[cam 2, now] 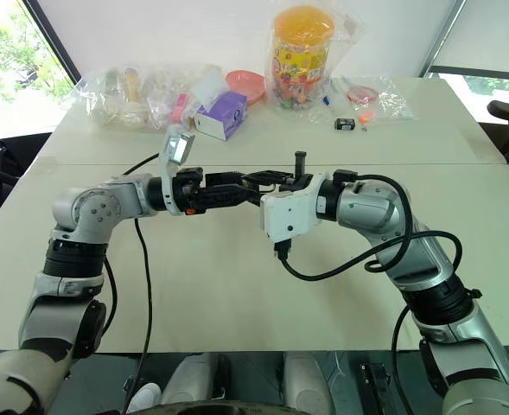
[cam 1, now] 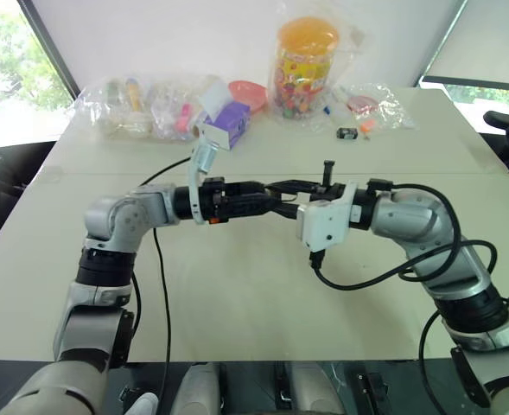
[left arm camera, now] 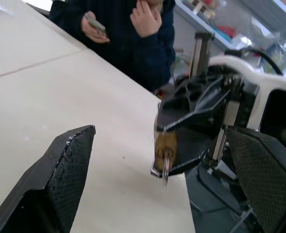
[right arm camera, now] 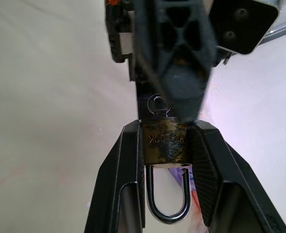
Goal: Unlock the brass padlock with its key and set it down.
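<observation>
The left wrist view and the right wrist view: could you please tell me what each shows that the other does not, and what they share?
Left wrist view alone: a person in dark clothes beyond the table, holding a phone, and the left gripper with its fingers wide apart.

Right wrist view alone: the padlock's silvery shackle hanging between the fingers.

Both: the brass padlock clamped in the right gripper, with the key in its keyhole.

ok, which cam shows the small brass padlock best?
Right wrist view: the small brass padlock faces the camera, body clamped between the right tool's fingers, silvery shackle fully visible. Left wrist view shows it edge-on. Head views hide it between the tools.
</observation>
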